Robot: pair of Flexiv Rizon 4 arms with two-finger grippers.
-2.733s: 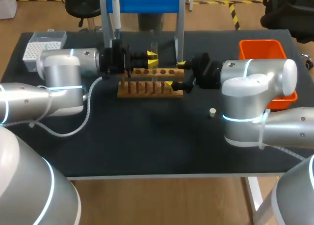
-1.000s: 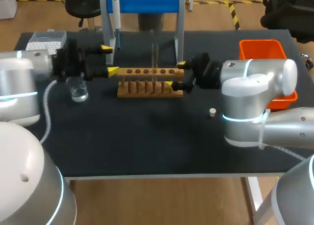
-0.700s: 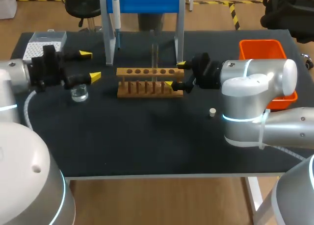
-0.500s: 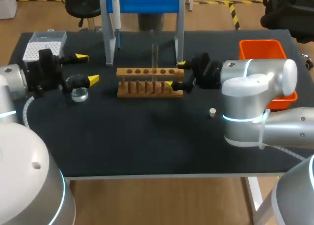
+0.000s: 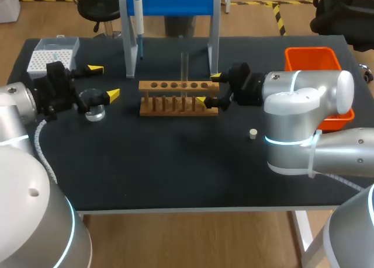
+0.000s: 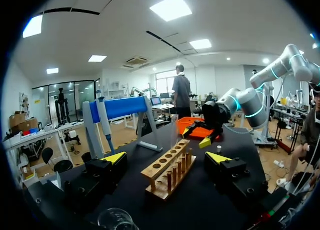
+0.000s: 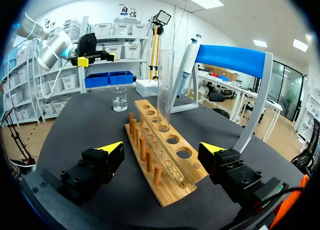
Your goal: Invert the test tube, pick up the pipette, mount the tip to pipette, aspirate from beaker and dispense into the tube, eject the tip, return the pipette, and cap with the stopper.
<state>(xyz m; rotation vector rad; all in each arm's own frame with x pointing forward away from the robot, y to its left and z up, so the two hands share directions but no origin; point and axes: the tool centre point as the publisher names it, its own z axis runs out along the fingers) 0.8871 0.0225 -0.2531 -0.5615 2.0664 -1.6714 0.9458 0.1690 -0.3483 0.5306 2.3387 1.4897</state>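
On the table [image 5: 175, 174], the blue stand [image 5: 175, 2] is standing behind the wooden rack [image 5: 178, 97] with the pipette [image 5: 138, 20] hanging at its left post, while the right gripper [image 5: 208, 89] is sitting at the rack's right end, fingers spread wide to either side of that end and holding nothing. The left gripper [image 5: 104, 81] is hovering well left of the rack, likewise wide open and empty, just above the beaker [image 5: 93, 109]. The tube [image 5: 184, 66] is standing upright in the rack, and the stopper [image 5: 253, 134] is lying on the table off the rack's right front.
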